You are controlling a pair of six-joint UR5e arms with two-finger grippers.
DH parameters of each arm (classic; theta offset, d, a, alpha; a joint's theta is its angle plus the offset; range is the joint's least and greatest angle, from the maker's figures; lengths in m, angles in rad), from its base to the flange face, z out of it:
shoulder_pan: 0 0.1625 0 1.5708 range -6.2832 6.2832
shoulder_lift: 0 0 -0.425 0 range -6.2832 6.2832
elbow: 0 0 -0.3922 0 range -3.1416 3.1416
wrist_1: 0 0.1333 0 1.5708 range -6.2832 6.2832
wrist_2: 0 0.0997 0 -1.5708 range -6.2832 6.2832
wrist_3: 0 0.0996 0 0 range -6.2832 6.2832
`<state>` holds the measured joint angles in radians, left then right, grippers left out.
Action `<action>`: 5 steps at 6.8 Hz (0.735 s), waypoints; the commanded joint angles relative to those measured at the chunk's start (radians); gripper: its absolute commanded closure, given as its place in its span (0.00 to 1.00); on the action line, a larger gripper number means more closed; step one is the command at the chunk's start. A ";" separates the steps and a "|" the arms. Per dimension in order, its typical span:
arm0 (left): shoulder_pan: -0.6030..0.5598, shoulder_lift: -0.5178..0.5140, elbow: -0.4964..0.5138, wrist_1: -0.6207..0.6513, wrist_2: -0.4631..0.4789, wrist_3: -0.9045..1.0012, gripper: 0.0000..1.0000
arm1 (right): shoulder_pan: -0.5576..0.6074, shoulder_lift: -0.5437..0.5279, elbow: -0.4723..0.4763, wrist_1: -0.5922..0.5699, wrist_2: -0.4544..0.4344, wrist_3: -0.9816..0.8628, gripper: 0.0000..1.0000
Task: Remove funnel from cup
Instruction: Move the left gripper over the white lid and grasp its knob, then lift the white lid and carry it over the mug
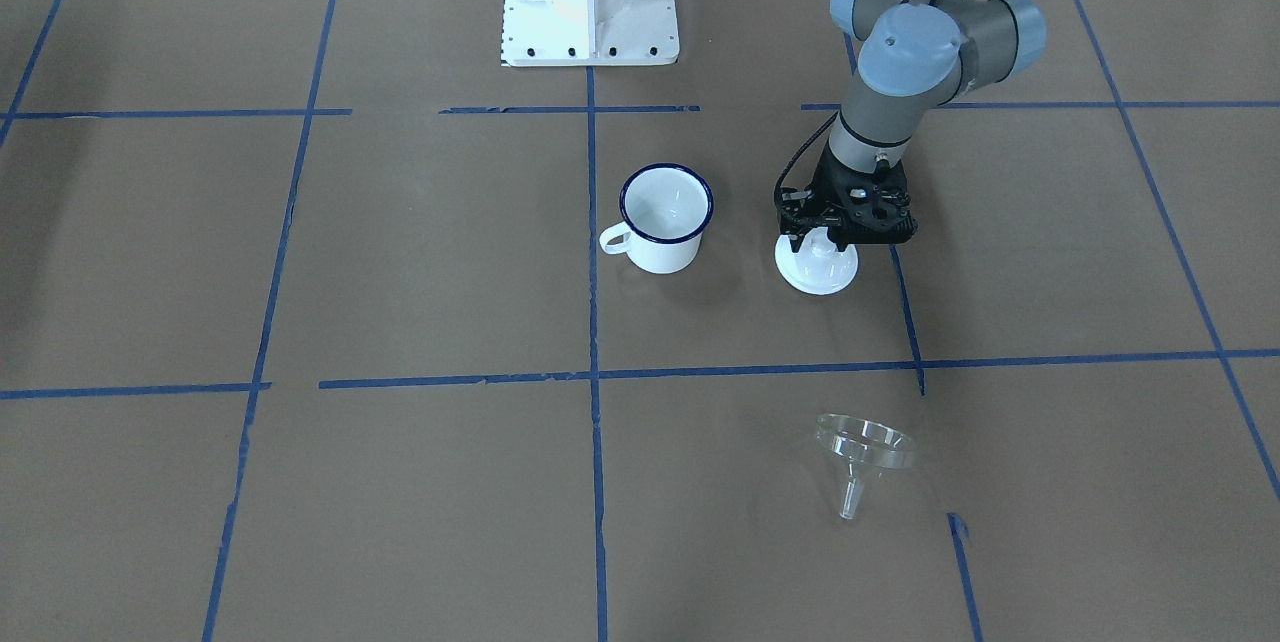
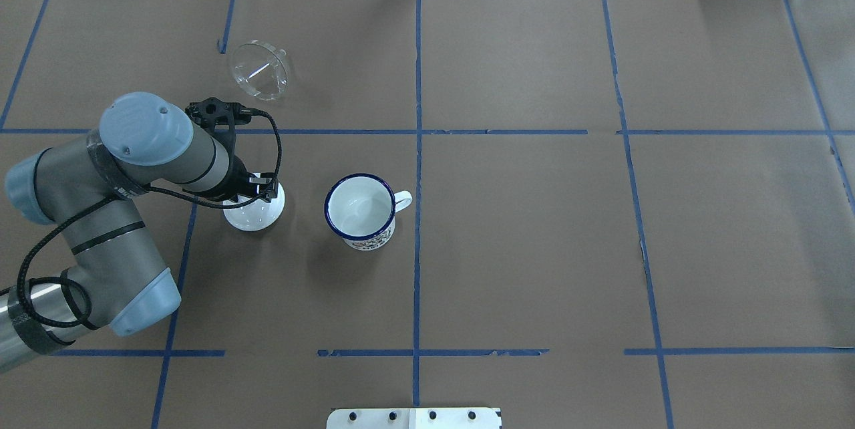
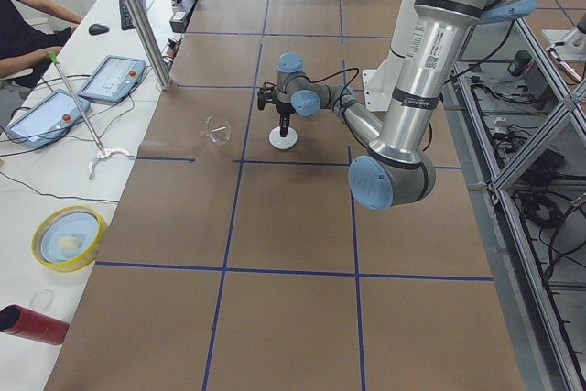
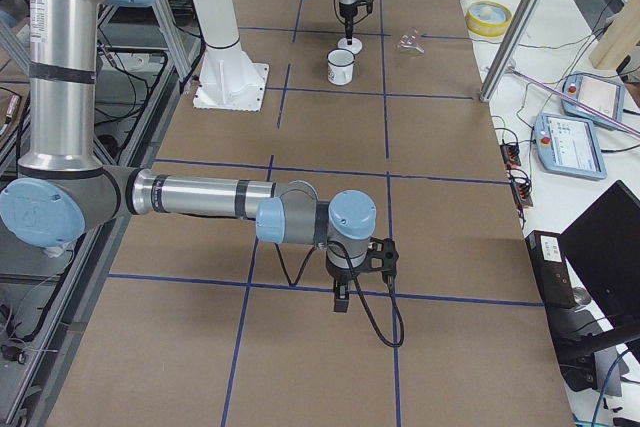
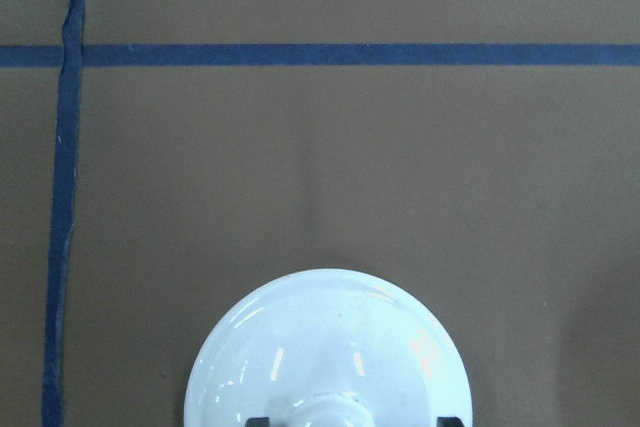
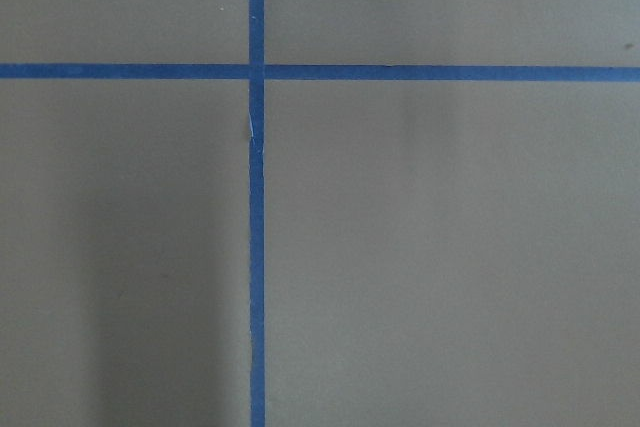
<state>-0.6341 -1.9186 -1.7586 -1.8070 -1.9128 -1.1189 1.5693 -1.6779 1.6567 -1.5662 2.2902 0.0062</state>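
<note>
funnel (image 1: 865,447): on its side, well apart from cup (image 1: 665,219)
left gripper (image 1: 821,244): fingers spread astride lid (image 1: 820,278) knob
right gripper (image 4: 341,299): fingers, can't tell

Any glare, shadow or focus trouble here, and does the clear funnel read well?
Overhead exterior: the funnel shows sharply through bright glints. Exterior front-facing: it is faint against the brown paper; a soft shadow lies by the cup. Left wrist-mounted: glare streaks on the white lid, tape lines crisp. Right wrist-mounted: a dim shadow band at left.
</note>
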 commanded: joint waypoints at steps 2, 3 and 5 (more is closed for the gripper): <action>-0.002 0.003 -0.002 0.000 -0.008 0.002 0.69 | 0.000 0.000 0.000 0.000 0.000 0.000 0.00; -0.004 0.003 -0.007 0.000 -0.008 0.002 0.70 | 0.000 0.000 0.000 0.000 0.000 0.000 0.00; -0.013 0.047 -0.077 0.006 -0.008 0.008 0.98 | 0.000 0.000 0.000 0.000 0.000 0.000 0.00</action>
<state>-0.6418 -1.9009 -1.7906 -1.8047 -1.9205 -1.1151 1.5693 -1.6781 1.6567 -1.5662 2.2902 0.0061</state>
